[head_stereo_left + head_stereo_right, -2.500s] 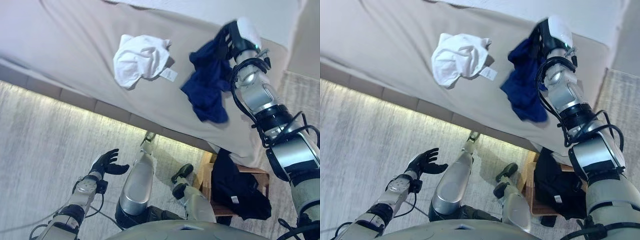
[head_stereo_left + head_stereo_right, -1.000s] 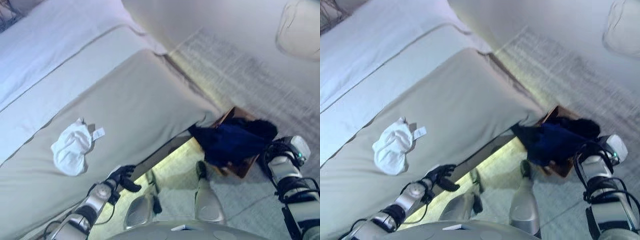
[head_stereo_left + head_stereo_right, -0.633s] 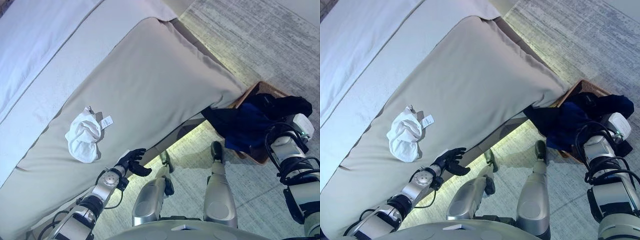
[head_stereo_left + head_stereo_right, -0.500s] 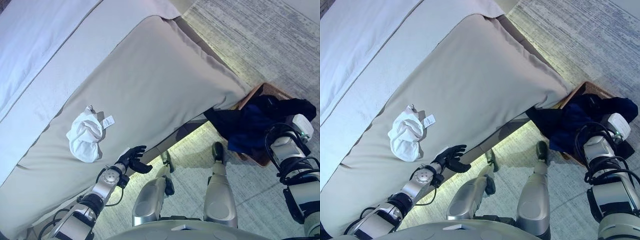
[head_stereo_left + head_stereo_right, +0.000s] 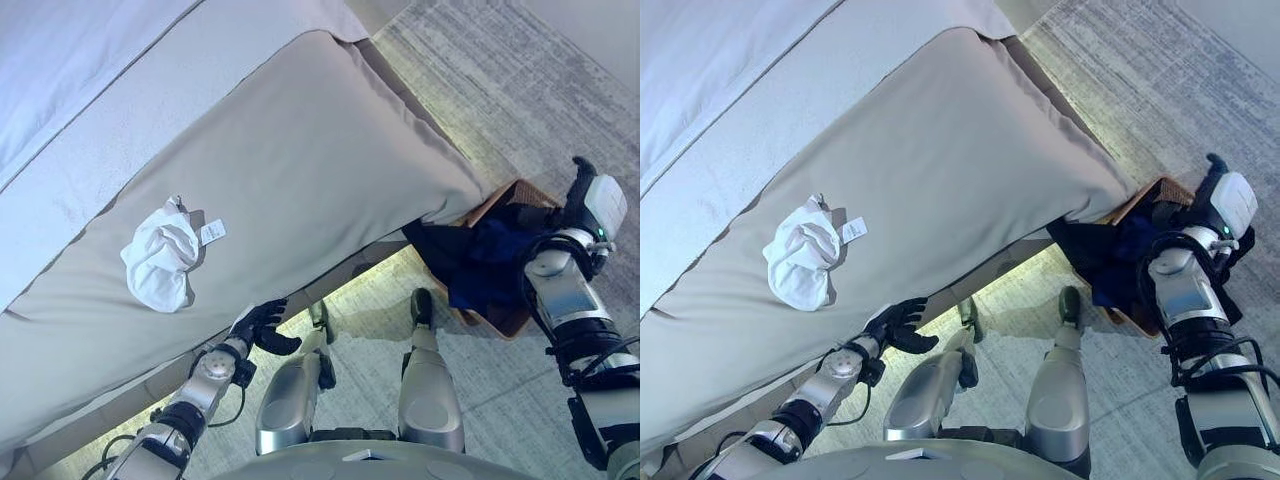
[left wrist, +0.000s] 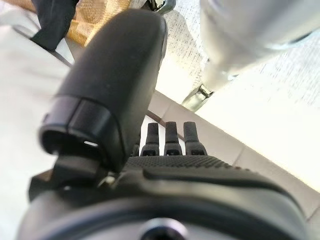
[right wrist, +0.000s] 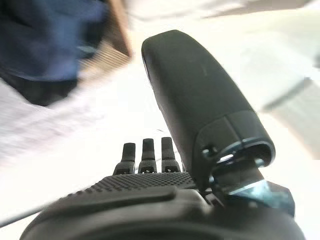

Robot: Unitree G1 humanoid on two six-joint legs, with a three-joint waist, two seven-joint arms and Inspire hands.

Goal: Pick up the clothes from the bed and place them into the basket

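A crumpled white garment [image 5: 158,254] with a tag lies on the beige bed [image 5: 300,160]. A navy garment [image 5: 492,262] lies in the wooden basket [image 5: 522,192] on the floor by the bed's corner, on top of dark clothes [image 5: 1087,250]. My right hand [image 5: 582,190] is raised above the basket's far side, open and empty; its straight fingers [image 7: 145,150] show in the right wrist view. My left hand [image 5: 262,326] is open and empty, low by the bed's near edge.
A grey rug [image 5: 480,90] covers the floor beyond the basket. A white sheet [image 5: 70,70] covers the far part of the bed. A lit strip [image 5: 370,280] runs under the bed frame.
My right hand has let go of the navy garment, which now lies in the basket, and is now lower than before, above the basket. The left hand stays low by the bed edge.
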